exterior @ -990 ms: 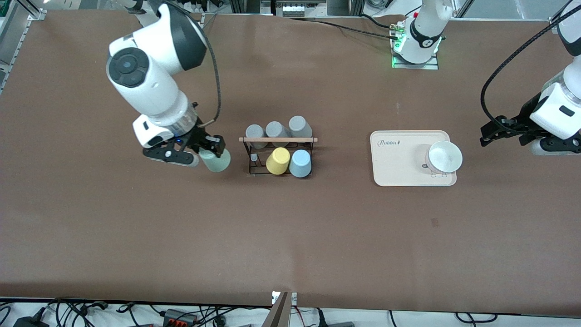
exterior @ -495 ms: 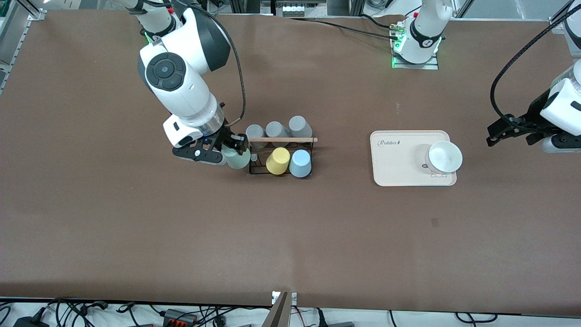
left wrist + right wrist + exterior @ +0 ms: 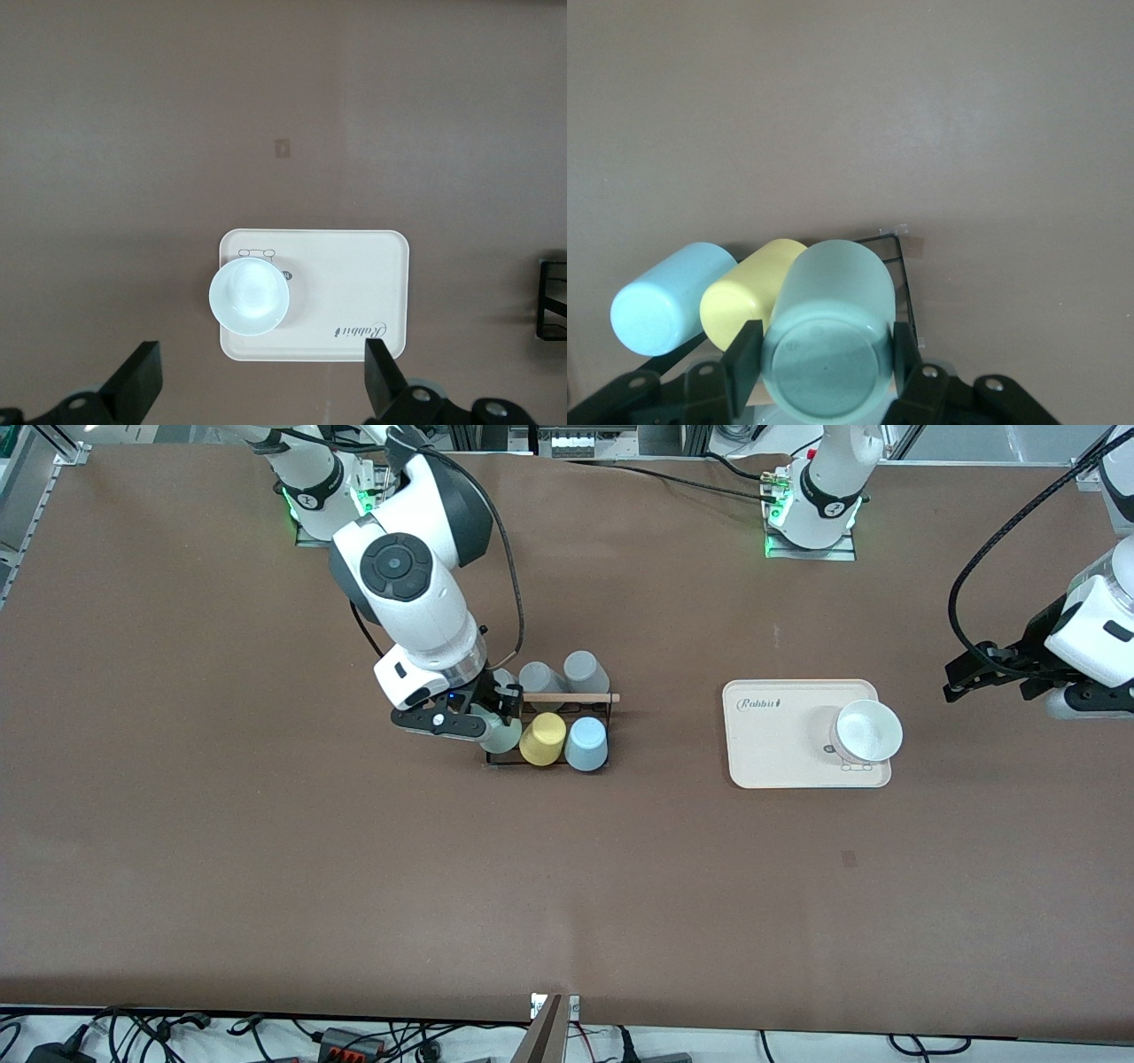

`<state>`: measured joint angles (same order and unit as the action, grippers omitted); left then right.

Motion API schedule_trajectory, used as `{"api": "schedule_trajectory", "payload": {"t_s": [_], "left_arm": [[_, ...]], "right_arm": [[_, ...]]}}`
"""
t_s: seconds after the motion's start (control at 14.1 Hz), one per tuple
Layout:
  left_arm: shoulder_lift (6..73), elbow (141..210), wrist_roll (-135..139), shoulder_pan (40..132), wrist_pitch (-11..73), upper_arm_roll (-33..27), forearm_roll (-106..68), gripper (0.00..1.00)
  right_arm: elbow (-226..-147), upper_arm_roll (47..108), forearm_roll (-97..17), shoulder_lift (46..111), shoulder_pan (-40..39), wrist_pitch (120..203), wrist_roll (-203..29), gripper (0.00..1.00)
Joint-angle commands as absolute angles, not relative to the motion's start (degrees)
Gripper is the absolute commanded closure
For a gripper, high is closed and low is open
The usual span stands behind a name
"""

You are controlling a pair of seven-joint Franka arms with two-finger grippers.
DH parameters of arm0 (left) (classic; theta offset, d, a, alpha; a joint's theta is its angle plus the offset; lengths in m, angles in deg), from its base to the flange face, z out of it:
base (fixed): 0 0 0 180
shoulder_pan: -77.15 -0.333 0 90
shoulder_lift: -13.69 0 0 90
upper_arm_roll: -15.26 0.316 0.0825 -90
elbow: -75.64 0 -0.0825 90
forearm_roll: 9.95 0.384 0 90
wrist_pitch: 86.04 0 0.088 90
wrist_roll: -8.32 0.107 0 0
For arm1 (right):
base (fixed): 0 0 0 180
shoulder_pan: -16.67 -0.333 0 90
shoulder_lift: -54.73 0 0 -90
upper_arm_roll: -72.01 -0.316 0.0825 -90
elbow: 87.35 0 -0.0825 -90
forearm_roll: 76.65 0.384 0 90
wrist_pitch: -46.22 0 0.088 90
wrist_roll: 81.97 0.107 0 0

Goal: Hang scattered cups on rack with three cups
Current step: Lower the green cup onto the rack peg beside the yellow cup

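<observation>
Right gripper [image 3: 498, 722] clamps the mint cup [image 3: 503, 734] over the rack [image 3: 549, 731] end; center it on the peg, lower gently. Left gripper [image 3: 257, 390] waits, wide.

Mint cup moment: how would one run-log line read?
right gripper: shut on mint cup, over rack | left gripper: open, waiting above tray

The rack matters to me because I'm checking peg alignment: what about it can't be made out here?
- Front view: the right hand and mint cup cover the rack end toward the right arm, so the free peg is hidden.
- Right wrist view: the mint cup blocks the peg; only some frame wire shows.
- Left wrist view: the rack is cut off by the edge.
</observation>
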<state>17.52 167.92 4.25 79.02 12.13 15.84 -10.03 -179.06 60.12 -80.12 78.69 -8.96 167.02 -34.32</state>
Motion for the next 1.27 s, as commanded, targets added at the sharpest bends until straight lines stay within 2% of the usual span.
{"api": "schedule_trajectory", "payload": {"t_s": [0.0,1.2], "left_arm": [[16.7,167.8,5.2,78.8,10.9,16.1,-10.4,0.00],[16.5,168.0,5.3,78.8,11.5,15.9,-10.3,0.00]], "right_arm": [[-177.6,60.5,-82.2,79.7,-10.1,166.5,-32.8,0.84],[-180.0,60.6,-86.1,82.7,-10.6,167.8,-31.4,0.84]]}}
